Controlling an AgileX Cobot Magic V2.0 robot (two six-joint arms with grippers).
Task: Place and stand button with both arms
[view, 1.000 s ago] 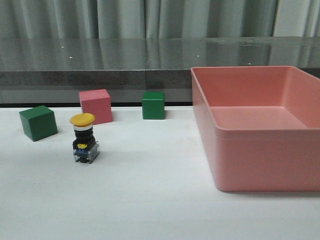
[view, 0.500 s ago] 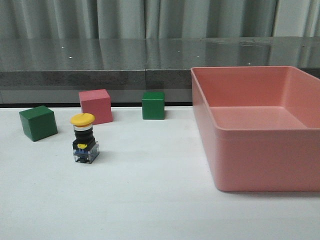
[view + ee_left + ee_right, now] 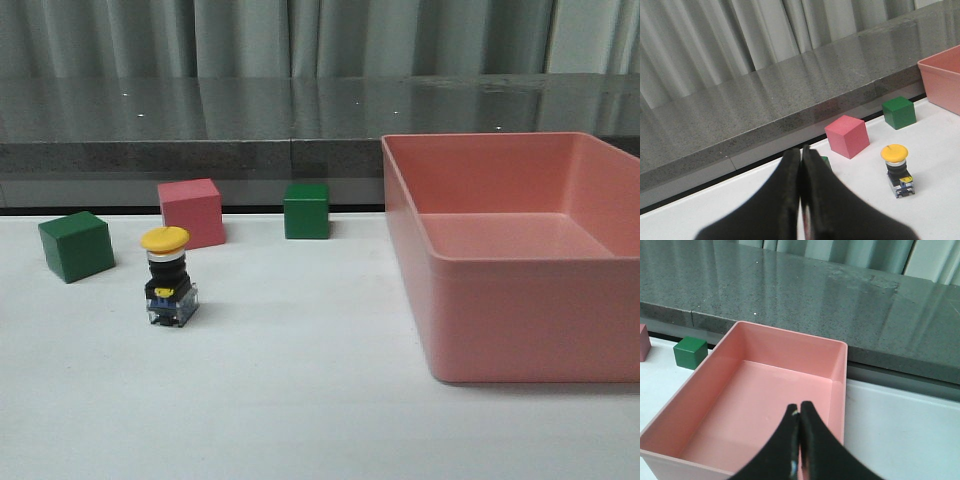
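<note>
You see the button [image 3: 168,281] standing upright on the table [image 3: 300,400]; left gripper [image 3: 800,165] and right gripper [image 3: 798,412] are both pressed closed, holding nothing.

Pale grey-green curtains [image 3: 300,35] hang in soft vertical folds across the whole far side, with a lighter strip at the far right. In front of them runs a long dark speckled stone ledge [image 3: 200,115], polished enough to catch the folds as blurred reflections and a few tiny bright glints. Nearer, the white table [image 3: 280,400] spreads wide, evenly lit, with only faint soft shadows on it.
</note>
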